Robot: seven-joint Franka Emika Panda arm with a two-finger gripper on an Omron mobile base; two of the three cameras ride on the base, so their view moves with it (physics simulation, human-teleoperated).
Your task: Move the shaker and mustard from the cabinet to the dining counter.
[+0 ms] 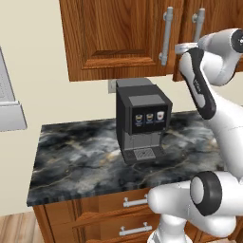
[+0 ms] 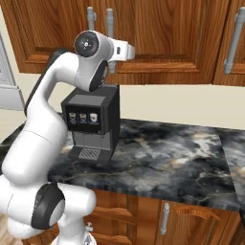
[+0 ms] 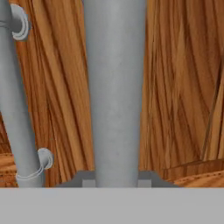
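- The white arm (image 2: 72, 95) reaches up high to the cabinet (image 1: 114, 38).
- The tool (image 3: 114, 181) is pinching a grey door handle (image 3: 116, 87).
- No writing can be read.

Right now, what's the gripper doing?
Gripper: shut on the cabinet door handle; right door slightly ajar.

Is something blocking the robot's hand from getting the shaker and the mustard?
Yes. The left cabinet door is closed and the right one is only slightly ajar, so whatever is inside is still behind them. The gripper is shut on the door's grey bar handle, ready to pull further. The dining counter below has a coffee machine on it.
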